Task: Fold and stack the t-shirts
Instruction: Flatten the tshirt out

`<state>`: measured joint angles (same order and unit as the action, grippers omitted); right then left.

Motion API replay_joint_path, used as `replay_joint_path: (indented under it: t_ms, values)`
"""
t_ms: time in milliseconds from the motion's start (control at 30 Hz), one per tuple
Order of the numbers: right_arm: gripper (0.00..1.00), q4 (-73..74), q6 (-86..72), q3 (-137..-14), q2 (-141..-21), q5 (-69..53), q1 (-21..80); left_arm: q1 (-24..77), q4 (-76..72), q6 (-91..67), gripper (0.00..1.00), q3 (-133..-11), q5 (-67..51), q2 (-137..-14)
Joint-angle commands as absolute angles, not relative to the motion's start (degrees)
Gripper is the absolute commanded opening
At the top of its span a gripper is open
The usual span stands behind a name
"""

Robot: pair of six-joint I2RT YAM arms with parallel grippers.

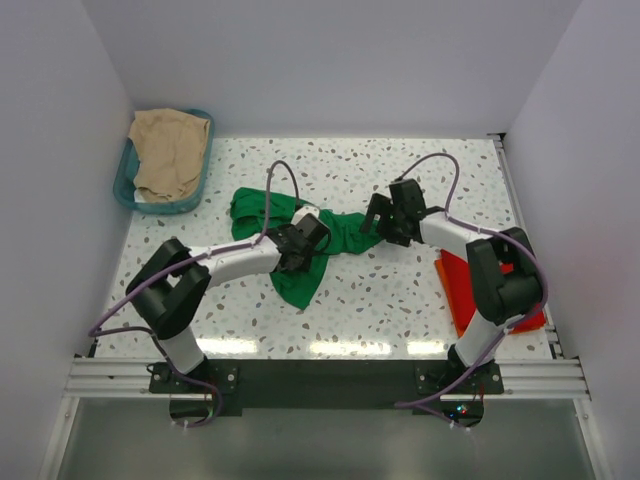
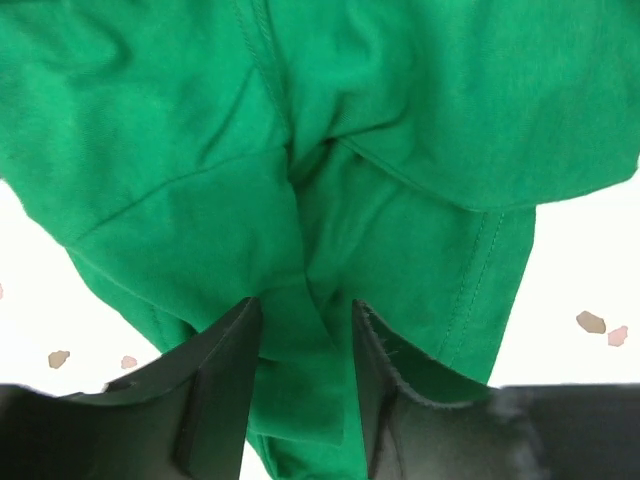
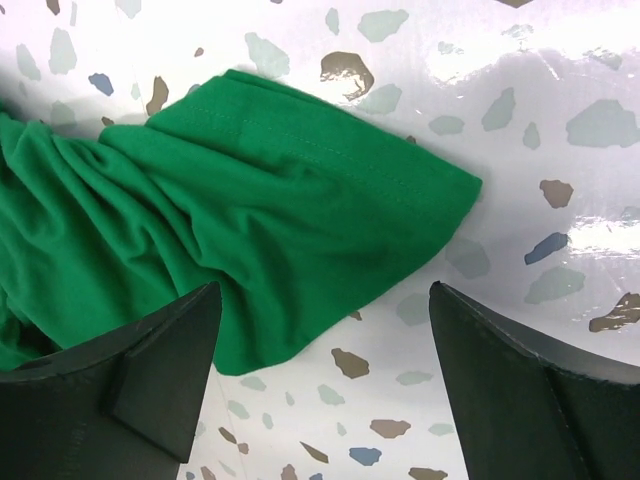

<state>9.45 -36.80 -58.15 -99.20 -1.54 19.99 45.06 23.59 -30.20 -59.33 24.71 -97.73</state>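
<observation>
The bright green t-shirt lies crumpled at the middle of the table. My left gripper is on it. In the left wrist view the gripper is closing on a bunched fold of the green t-shirt, and the cloth fills the gap between the fingers. My right gripper is open and empty at the shirt's right end. In the right wrist view the gripper hovers low over the table, with a hemmed corner of the green t-shirt just ahead of its left finger. The red-orange t-shirt lies flat at the right edge, partly under the right arm.
A teal plastic basket holding beige cloth stands at the back left corner. White walls close the table in on three sides. The speckled tabletop shows bare in front of the green shirt.
</observation>
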Motion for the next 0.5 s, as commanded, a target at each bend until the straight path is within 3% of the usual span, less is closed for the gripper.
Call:
replay_joint_path:
  t_ms: [0,67,133,167,267,467]
  values:
    - [0.88,6.5,-38.1,-60.4,-99.8,-2.3,19.2,46.1,25.7,-28.6,0.43,-62.0,28.4,-99.2]
    - [0.88,6.4,-38.0,-60.4,-100.3,-1.8,19.0,46.2,25.6,-28.7,0.38,-61.9,28.3,-99.1]
    - [0.87,6.3,-38.0,-60.4,-100.9,-1.7,18.5,46.1,25.7,-28.9,0.26,-61.9,28.8,-99.1]
    - [0.86,6.3,-37.9,-60.5,-101.2,-1.8,18.5,46.1,25.8,-29.1,0.14,-62.0,29.1,-99.0]
    - [0.82,6.2,-38.0,-60.9,-102.2,-1.8,17.9,46.1,27.1,-29.8,0.00,-62.2,29.7,-98.5]
    - [0.60,6.0,-38.1,-62.0,-104.1,-1.6,17.6,46.1,28.6,-31.5,0.00,-61.7,30.1,-93.4]
